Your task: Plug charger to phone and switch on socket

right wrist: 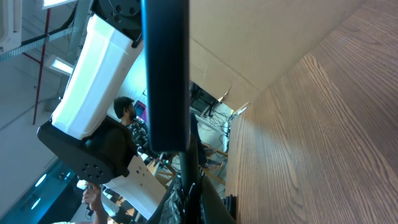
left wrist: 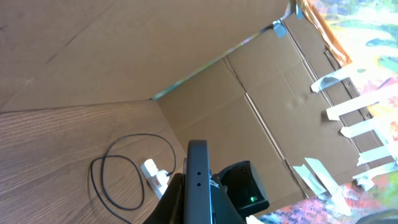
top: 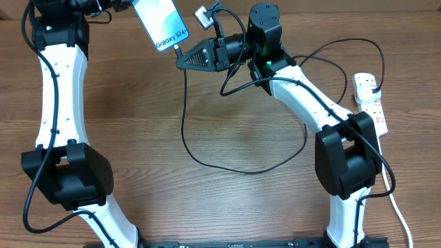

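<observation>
While the left pincer (top: 131, 7) clamps the phone (top: 162, 24) at 12 o'clock, the right pincer (top: 182, 60), nipped tight on the tip of the charger (top: 184, 117) at its lower end, should push dead straight (no wiggling).

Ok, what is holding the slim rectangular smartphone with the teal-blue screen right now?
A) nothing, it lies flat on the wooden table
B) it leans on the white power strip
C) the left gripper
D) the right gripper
C: the smartphone sticks out of the shut left gripper at the top of the overhead view, while the right gripper pinches the thin black charger cable at the smartphone's lower edge.
</observation>
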